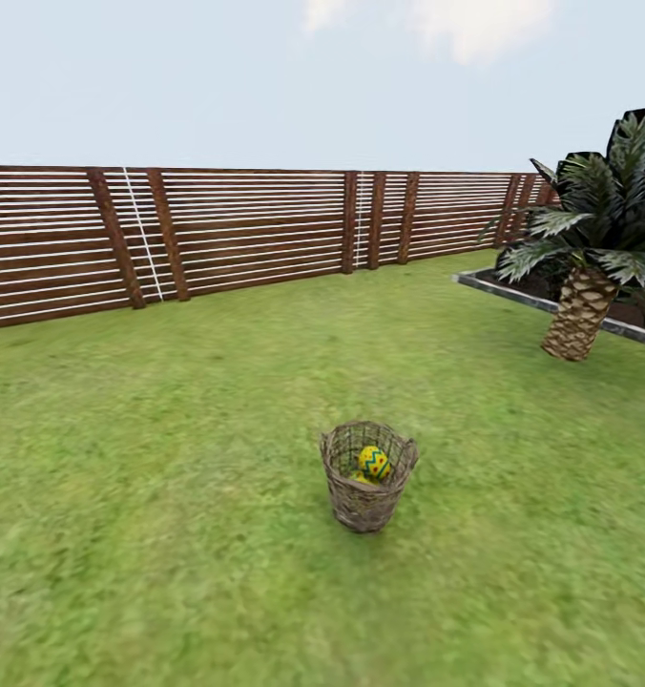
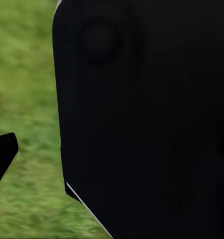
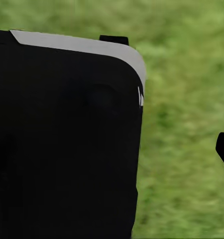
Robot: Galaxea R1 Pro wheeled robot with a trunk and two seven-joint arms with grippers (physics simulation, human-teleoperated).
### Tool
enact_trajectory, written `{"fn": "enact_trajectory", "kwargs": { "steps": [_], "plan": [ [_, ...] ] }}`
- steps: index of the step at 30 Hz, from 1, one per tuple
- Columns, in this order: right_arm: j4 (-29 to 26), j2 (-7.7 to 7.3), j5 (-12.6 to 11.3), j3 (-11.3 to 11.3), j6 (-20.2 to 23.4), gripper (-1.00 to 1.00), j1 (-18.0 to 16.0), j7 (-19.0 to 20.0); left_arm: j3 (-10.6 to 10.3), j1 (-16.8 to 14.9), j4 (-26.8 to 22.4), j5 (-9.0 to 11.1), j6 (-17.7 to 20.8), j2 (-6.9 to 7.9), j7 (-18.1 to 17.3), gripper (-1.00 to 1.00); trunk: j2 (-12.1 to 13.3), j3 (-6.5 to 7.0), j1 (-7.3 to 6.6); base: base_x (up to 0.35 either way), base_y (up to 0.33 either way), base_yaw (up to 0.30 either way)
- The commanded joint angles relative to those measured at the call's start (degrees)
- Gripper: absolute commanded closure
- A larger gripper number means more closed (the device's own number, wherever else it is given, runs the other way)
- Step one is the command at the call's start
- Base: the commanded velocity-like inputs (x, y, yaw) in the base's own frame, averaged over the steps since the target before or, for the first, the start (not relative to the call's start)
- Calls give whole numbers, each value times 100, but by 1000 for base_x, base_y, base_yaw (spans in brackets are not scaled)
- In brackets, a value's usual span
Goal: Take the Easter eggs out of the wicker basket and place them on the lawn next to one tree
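The lawn [image 1: 170,458] spreads wide and flat, mottled green, running back to a brown slatted fence [image 1: 246,234] under a pale sky. The wicker basket [image 1: 365,501] stands upright on the grass, well apart from everything else, with open turf all round it. Inside it one Easter egg [image 1: 374,462] shows plainly, yellow with a blue zigzag, and a bit of yellow beneath it; how many lie there I cannot tell. Far off at the right, a palm [image 1: 580,315] rises beside a grey-edged planting bed [image 1: 542,298]. From the wrist cameras I see blurred grass and a black robot body [image 2: 152,129] close up; whether either gripper is parted or clenched I cannot tell.
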Motion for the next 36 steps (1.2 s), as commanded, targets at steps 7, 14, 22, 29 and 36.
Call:
{"fn": "enact_trajectory", "kwargs": {
  "steps": [7, 14, 22, 29, 36],
  "plan": [
    [5, -47, 76, 29, 0, -100, -3, 28, 2, -1, -1, 6, -10, 0, 2, -100, -2, -5, 3, 307, 86, 0],
    [15, -47, 88, 89, 14, -100, -3, 36, 2, -1, -4, 10, -10, -1, 2, -100, -2, -5, 3, 310, 77, 0],
    [31, -2, 91, 108, 12, -100, -5, 54, 2, -1, -2, 14, -10, 0, 2, -100, -2, -5, 3, 310, 76, -115],
    [31, 5, 91, 108, 18, -100, -3, 56, 2, -1, -1, 14, -10, 0, 2, -100, -2, -5, 3, 310, 76, -284],
    [33, 4, 86, 108, 22, -100, -3, 56, 2, -1, -8, 15, -10, 0, 2, -100, -2, -5, 3, 234, 43, -287]
  ]
}}
